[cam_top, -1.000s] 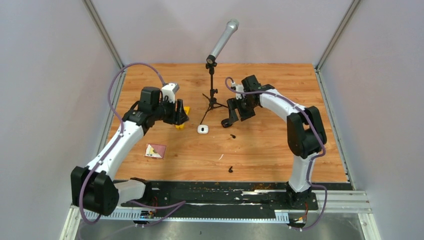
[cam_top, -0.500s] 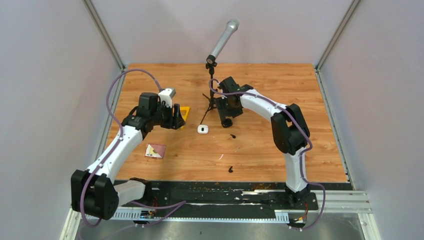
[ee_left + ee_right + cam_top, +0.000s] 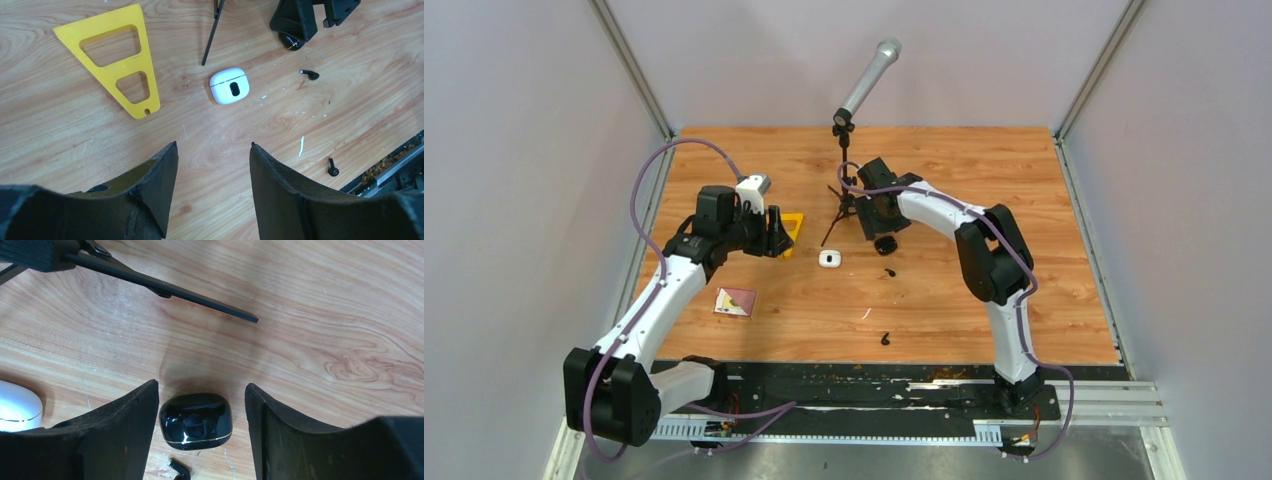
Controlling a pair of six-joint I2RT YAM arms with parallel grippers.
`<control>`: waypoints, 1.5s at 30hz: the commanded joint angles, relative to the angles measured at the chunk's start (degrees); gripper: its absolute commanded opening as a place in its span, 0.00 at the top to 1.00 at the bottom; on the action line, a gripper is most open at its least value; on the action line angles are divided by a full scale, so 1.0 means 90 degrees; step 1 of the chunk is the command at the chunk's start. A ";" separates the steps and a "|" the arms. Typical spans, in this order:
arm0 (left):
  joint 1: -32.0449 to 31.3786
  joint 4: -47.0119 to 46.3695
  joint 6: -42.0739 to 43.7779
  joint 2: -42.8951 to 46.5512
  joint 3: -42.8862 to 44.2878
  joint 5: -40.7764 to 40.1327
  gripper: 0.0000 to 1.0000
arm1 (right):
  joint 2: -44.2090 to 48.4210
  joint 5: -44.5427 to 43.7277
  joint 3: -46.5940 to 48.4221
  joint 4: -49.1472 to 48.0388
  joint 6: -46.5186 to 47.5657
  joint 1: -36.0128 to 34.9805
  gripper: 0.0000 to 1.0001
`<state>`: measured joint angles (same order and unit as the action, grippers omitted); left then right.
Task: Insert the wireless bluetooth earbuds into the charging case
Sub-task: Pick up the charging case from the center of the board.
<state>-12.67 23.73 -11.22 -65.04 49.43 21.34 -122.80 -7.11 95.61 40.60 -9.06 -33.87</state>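
Right gripper (image 3: pixel 200 389) low over desk (image 3: pixel 1024 180), jaws apart, straddling black charging case (image 3: pixel 196 421). Gap visible on both sides; neither jaw touches case. Case not lifted.
Black earbud (image 3: pixel 181 469) on wood just beside black case, outside it.
Tripod leg (image 3: pixel 165 287) lies beyond case.
Left gripper (image 3: pixel 212 146) above bare wood, jaws open, nothing between them.
White charging case (image 3: pixel 229 85) on desk between yellow cut-out plate (image 3: pixel 107 60) and black earbud.
Second black earbud (image 3: pixel 331 168) near desk's near edge, well apart from both cases.
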 commanded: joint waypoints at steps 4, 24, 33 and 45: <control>0.0040 -0.0327 -0.0110 0.0112 -0.0071 0.0165 0.38 | 0.0726 -0.0259 -0.0630 -0.0213 0.0289 0.0003 0.36; 0.0040 -0.0633 -0.0209 -0.0196 -0.0014 0.0467 0.39 | 0.1619 0.2047 -0.1575 -0.0676 0.2231 0.0541 0.24; 0.0040 -0.0669 -0.0218 -0.0200 -0.0024 0.0470 0.38 | 0.1270 0.1960 -0.1541 -0.0831 0.2389 0.0613 0.27; 0.0077 -0.0686 -0.0217 -0.0050 -0.0100 0.0421 0.38 | 0.0772 0.1855 -0.1216 -0.0812 0.2592 0.0649 0.41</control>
<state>-12.58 19.81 -12.71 -66.96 49.01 24.53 -115.24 9.47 82.48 34.85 13.17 -28.32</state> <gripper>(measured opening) 0.618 0.613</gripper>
